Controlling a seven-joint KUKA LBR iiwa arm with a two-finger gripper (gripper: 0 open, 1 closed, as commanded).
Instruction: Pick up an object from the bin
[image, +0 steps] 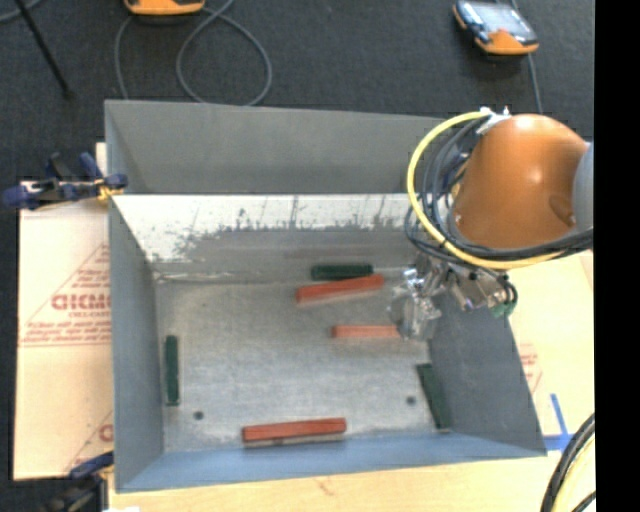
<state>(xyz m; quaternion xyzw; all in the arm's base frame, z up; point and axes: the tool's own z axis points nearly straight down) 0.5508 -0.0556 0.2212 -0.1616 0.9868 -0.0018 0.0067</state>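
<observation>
Down in the right half of the grey metal bin (130, 330), the two-finger gripper (415, 312), hanging low beneath the arm's rounded orange cover (520, 180), with yellow and dark cables (425, 205) looped round the wrist. Sits right at the right-hand end of a short red-brown flat bar (362, 332), touching it or just beside it; cannot tell which from this angle. Cannot tell either whether spread or closed at the tip.

As for that short bar: slim, straight-edged, rust-red on its top face, matt rather than shiny. Lies flat on the bin floor, right of centre, lengthwise across the view, left end free and well clear of everything else. Looks the shortest of the three red ones.

Just behind it, across a strip of bare floor, a longer red-brown flat bar (340, 290), slightly tilted, right end nearer the back wall and close to the gripper. Behind that again, almost touching it, a short dark green bar (341, 271) near the foot of the back wall.

Elsewhere, well apart: a thin dark green stick (172, 370) lying along the left wall; another dark green stick (433, 395) slanting along the foot of the right wall, nearer the front than the gripper; and a long red-brown bar (294, 431) flat beside the front wall.
</observation>
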